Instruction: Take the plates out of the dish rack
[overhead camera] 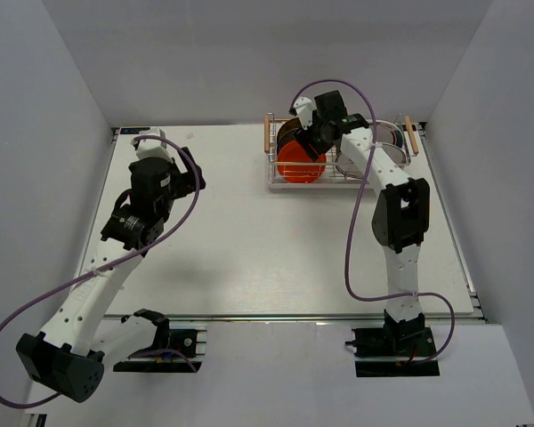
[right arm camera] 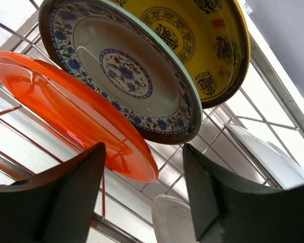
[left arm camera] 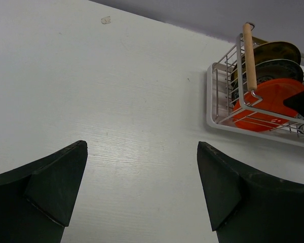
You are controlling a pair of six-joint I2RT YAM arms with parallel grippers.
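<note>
White, faintly grained desk (overhead camera: 249, 240), enclosed on three sides by plain pale-grey walls (overhead camera: 249, 53). Silver wire dish rack with wooden handle bars (left arm camera: 249, 58) stands at the desk's far right. On edge in it: orange-red round plate (overhead camera: 301, 163), blue-patterned plate (right arm camera: 126, 76), yellow patterned plate (right arm camera: 202, 35). Right claw (right arm camera: 143, 152): fingers apart at the orange-red round plate's rim. Left claw (left arm camera: 142, 152): apart, over bare desk.

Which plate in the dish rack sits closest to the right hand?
The plain orange plate, first in the row, directly before the right hand; the blue-flowered plate and the yellow plate stand behind it.
</note>
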